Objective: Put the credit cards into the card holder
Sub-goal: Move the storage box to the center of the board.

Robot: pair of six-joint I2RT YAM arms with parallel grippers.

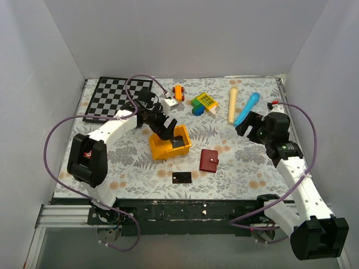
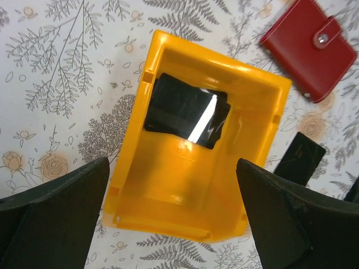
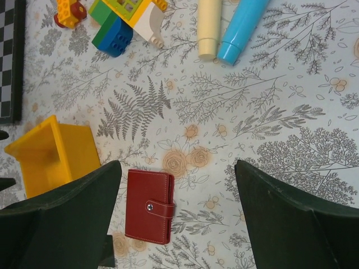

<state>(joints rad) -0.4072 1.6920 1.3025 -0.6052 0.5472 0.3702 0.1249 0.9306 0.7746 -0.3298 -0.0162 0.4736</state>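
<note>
**Near to far.** Closest to the table's front edge lies a single credit card [image 1: 182, 177], flat on the patterned cloth [image 1: 247, 168]. Its long axis runs left to right, parallel to that edge.

Just beyond it and to the right, not touching it, lies the card holder [image 1: 209, 160], closed. Its long axis runs near to far with a slight tilt, and the fastened snap tab [image 3: 162, 208] sits at its right-hand side.

Left of the holder stands the yellow bin [image 1: 160, 148]. More black cards [image 2: 185, 117] lie on its floor, overlapping slightly askew, with their long axis across the bin.

The left gripper [image 2: 173, 168] hovers above the bin, jaws spread wide and holding nothing. The right gripper [image 3: 176, 168] hangs over the cloth, to the right of and beyond the holder, jaws likewise spread and empty.

Along the far side are a chessboard [image 1: 115, 98], toy blocks [image 1: 202, 102], a cream cylinder [image 1: 232, 105] and a blue cylinder [image 1: 247, 109].
</note>
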